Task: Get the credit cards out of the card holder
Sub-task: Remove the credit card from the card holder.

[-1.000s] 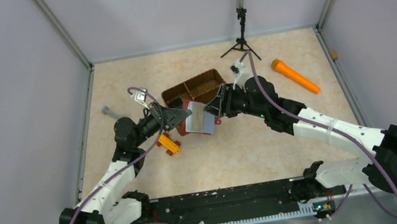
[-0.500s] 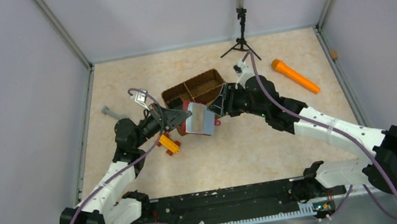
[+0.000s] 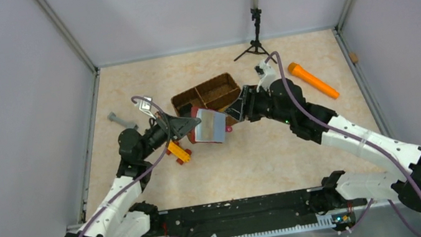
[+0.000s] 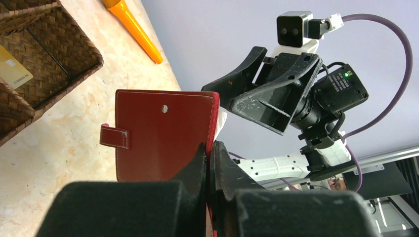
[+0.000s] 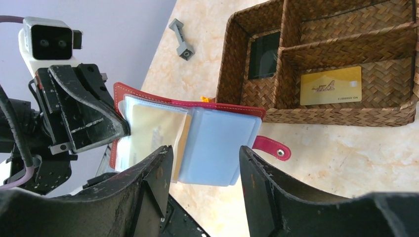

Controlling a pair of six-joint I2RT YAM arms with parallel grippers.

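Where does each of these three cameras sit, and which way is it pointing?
Top external: fixed above and behind the arm bases, looking down on the table; both arms show.
Left wrist: on the left arm, looking along the left gripper, shut on the card holder, toward the right gripper.
Right wrist: on the right arm, looking between its open jaws at the card holder's blue pockets and the basket.
Shared: both wrist views show the card holder, from opposite sides.

Left arm (image 3: 113, 199), right arm (image 3: 362, 140): white shells, black joints, purple cables (image 4: 407, 59); left gripper (image 4: 210, 148), right gripper (image 5: 205, 150) black, scuffed.
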